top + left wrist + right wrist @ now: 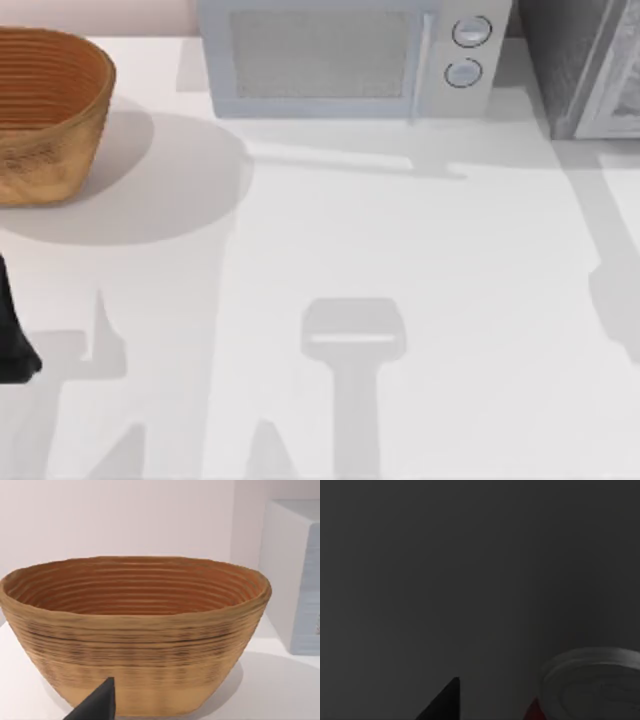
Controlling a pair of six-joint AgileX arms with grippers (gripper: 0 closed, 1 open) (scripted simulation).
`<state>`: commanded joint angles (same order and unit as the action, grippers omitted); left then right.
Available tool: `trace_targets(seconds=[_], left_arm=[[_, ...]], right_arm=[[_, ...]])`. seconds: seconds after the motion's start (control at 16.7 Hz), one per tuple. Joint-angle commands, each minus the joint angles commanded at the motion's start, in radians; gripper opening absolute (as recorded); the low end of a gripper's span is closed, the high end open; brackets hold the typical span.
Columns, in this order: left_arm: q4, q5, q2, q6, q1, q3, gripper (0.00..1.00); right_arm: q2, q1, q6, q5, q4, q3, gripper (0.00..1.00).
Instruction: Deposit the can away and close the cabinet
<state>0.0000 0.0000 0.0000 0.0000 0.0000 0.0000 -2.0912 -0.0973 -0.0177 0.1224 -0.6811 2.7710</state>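
Nearby, the can (592, 682) sits beside my right claw (dim surroundings).

The table (420, 300) lies open mid-span; basket (45, 115), microwave (345, 60) and perhaps a cabinet (585, 65) block the back.

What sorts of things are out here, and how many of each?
Woven basket: 1
Microwave: 1
Grey cabinet: 1
Red can, seen in the dark right wrist view: 1
Total: 4
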Motion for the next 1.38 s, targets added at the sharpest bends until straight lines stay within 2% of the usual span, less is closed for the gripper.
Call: trace_targets(seconds=[0.54, 0.78, 1.08, 1.38], left_arm=[[0.000, 0.000, 0.000, 0.000, 0.000, 0.000, 1.00], [0.000, 0.000, 0.000, 0.000, 0.000, 0.000, 1.00], [0.000, 0.000, 0.000, 0.000, 0.000, 0.000, 1.00], [0.000, 0.000, 0.000, 0.000, 0.000, 0.000, 1.00]], right_arm=[[0.009, -0.002, 0.001, -0.002, 0.005, -0.010, 1.00], [0.145, 0.003, 0.017, -0.028, 0.074, -0.154, 1.00], [0.517, 0.021, 0.048, -0.075, 0.219, -0.570, 1.00], [0.996, 0.045, 0.068, -0.114, 0.381, -1.226, 1.00]])
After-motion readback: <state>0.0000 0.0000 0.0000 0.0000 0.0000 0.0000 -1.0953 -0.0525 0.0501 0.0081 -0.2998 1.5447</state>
